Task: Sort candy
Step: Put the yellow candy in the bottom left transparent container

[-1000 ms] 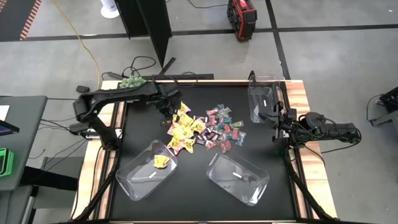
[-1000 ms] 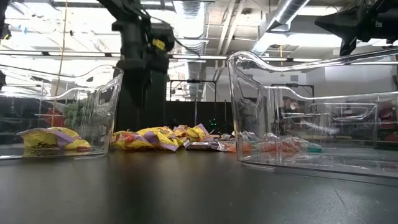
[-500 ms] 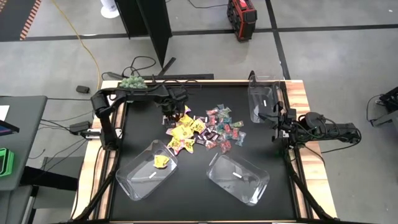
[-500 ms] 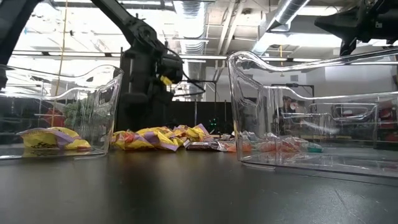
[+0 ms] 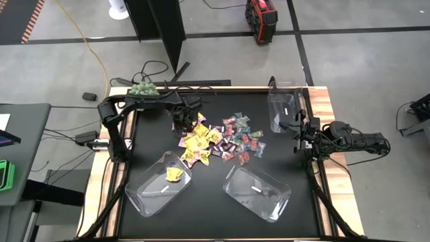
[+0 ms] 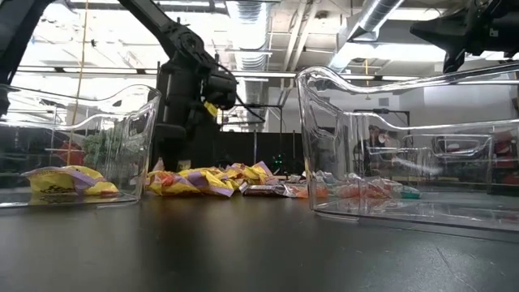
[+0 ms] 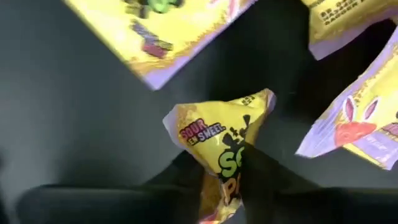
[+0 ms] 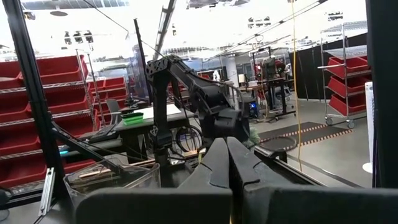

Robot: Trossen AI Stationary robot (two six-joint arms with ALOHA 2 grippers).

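The candy (image 5: 218,141) lies in a loose pile at the table's middle: yellow packets on the left, dark mini bars, and teal-and-pink wrappers on the right. One yellow packet (image 5: 175,174) lies in the near left clear bin (image 5: 149,195). My left gripper (image 5: 183,126) points down at the pile's far left edge, shut on a yellow packet (image 7: 221,134). My right gripper (image 5: 295,128) waits shut at the table's right edge, above the surface, touching nothing. My left gripper pinches one yellow packet between its two fingers (image 7: 264,177), coming from above and pointing down. The fingers close on the packet's near part (image 7: 225,171), and its crumpled far end (image 7: 214,118) sticks out beyond them. Whether it is off the table, I cannot tell.
A second clear bin (image 5: 257,192) stands near the front, right of the first. A third clear bin (image 5: 283,106) stands at the far right, next to my right gripper. A fuzzy green plant (image 5: 142,88) sits at the far left corner.
My left gripper has come down onto the far left edge of the candy pile, tipping until it points straight down. The pile itself lies as before.
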